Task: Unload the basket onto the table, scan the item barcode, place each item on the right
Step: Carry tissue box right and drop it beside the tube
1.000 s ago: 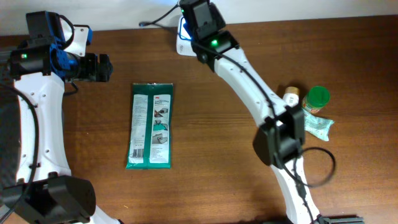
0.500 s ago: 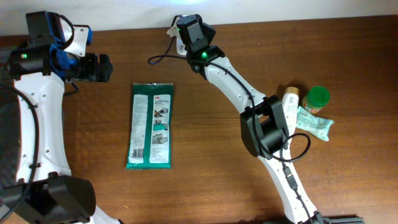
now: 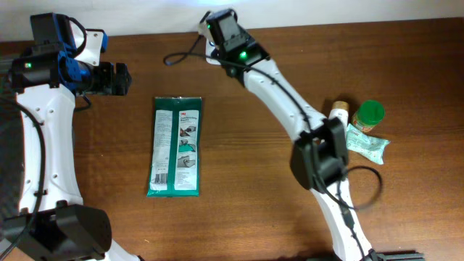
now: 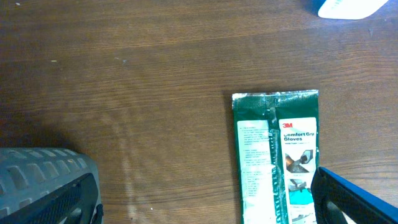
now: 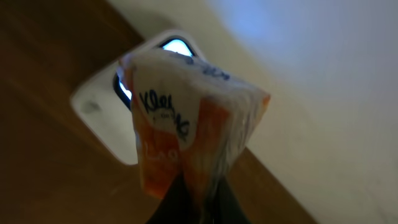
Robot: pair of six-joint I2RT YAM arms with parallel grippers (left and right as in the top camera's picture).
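Over the white barcode scanner point(image 5: 102, 107), at the back edge of the wooden table point(image 3: 239, 181), the right gripper point(image 5: 194, 198) holds a small orange-and-white Kleenex tissue pack point(image 5: 186, 124). Its dark fingers are pinched narrow on the pack's lower end. In the right wrist view the crumpled pack stands up from them and covers most of the scanner's window, where a patch of blue-white light shows past the pack's top edge. Whether the pack touches the scanner cannot be told. From overhead the right arm point(image 3: 283, 94) reaches to the scanner and hides nearly all of it. The arm's own dark cable point(image 3: 181, 55) curls in the air just left of the scanner.

Well to the left of the scanner, the left gripper point(image 3: 125, 78) hovers above the wood with its fingers spread wide and nothing between them. In the left wrist view one grey finger point(image 4: 43, 186) and one blue-edged finger point(image 4: 354, 199) sit at opposite lower corners of the picture.

Toward the front and left of the scanner, a green 3M Comfort Grip gloves pack point(image 3: 176, 146) lies flat on the table, long side running front to back, apart from both grippers.

Well to the right of the scanner and nearer the front sit a bottle with a tan cap point(image 3: 338, 112), a container with a green lid point(image 3: 371, 114) and a pale green packet point(image 3: 368, 147), close together.
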